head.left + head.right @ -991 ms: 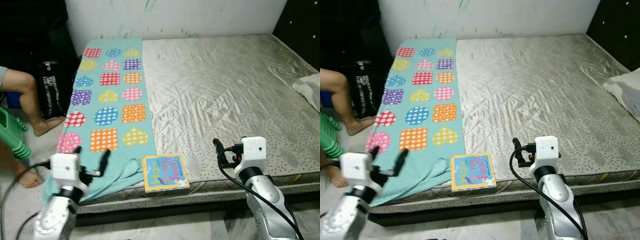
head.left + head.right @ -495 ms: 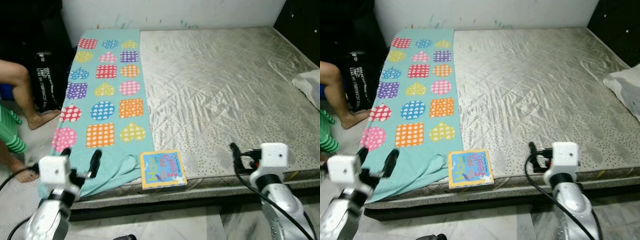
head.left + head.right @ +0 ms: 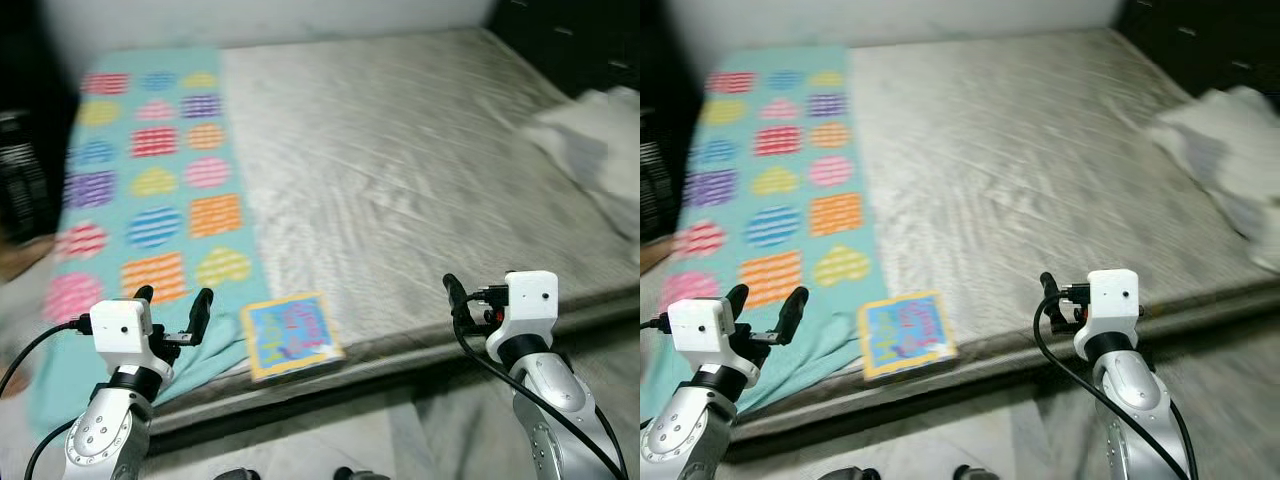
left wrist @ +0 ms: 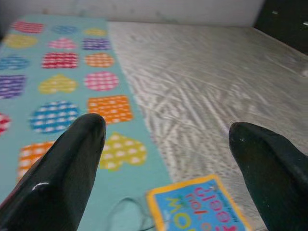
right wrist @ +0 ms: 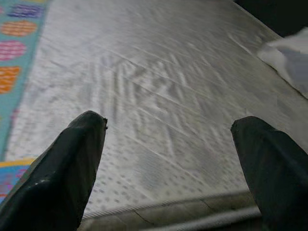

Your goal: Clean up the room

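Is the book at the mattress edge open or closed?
Closed. The book lies flat, cover up, at the mattress front edge beside the teal blanket; no pages show.

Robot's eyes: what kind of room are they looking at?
Most likely a bedroom. A wide mattress with a silvery quilted cover takes up most of the view, a teal blanket with dotted hearts and squares lies along one side, and a children's book sits at the near edge.
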Robot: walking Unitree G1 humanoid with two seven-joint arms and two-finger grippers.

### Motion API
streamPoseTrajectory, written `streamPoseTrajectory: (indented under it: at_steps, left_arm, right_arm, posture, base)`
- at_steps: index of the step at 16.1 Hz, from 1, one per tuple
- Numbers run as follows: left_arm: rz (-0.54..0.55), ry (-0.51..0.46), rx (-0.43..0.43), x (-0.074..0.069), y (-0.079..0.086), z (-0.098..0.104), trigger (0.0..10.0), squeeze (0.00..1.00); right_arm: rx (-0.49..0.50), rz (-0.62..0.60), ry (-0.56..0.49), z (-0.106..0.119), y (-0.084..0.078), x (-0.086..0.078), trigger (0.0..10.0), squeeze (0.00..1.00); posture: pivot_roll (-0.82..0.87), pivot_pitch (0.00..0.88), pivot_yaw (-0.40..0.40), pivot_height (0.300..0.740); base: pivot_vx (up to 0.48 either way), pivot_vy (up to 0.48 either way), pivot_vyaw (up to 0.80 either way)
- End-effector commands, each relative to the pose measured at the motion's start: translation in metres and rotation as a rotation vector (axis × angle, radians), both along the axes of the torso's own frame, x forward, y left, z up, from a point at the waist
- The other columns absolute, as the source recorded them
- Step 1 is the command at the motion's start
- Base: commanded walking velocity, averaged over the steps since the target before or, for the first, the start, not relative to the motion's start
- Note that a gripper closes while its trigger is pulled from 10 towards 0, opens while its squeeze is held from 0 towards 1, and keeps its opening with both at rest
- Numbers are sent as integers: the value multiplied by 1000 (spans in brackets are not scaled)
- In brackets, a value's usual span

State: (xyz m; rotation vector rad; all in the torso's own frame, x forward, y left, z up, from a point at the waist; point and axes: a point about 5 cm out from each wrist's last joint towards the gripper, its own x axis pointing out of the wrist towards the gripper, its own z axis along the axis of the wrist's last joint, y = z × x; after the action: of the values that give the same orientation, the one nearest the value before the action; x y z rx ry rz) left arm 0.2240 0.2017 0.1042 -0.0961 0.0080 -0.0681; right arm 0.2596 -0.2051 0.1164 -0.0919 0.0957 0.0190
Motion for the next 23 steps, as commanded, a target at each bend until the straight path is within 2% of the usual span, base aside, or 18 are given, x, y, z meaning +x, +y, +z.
streamPoseTrajectory:
  at_steps: [1,5,9,18,23]
  left_arm:
    - [9,14,8,-3,1,0,10000,0]
    - [26,24,-2,-1,2,0,10000,0]
    - [28,30,-11,0,2,0,10000,0]
    - [-23,21,-20,-1,-4,2,10000,0]
    - [-16,45,7,18,-6,-12,10000,0]
  right_arm:
    - [-1,-9,-3,2,-1,0,10000,0]
    - [-1,-4,8,1,1,-1,10000,0]
    - [2,3,11,1,2,0,10000,0]
    - [-5,20,9,1,6,5,10000,0]
    - [36,27,-25,-2,22,24,10000,0]
  posture:
    - [13,185,-11,740]
    - [14,193,-8,740]
    - [11,194,-11,740]
    - [21,188,-15,740]
    - [31,79,20,740]
  base:
    - [0,0,0]
    - [0,0,0]
    - [0,0,-759]
    - [0,0,0]
    - [0,0,0]
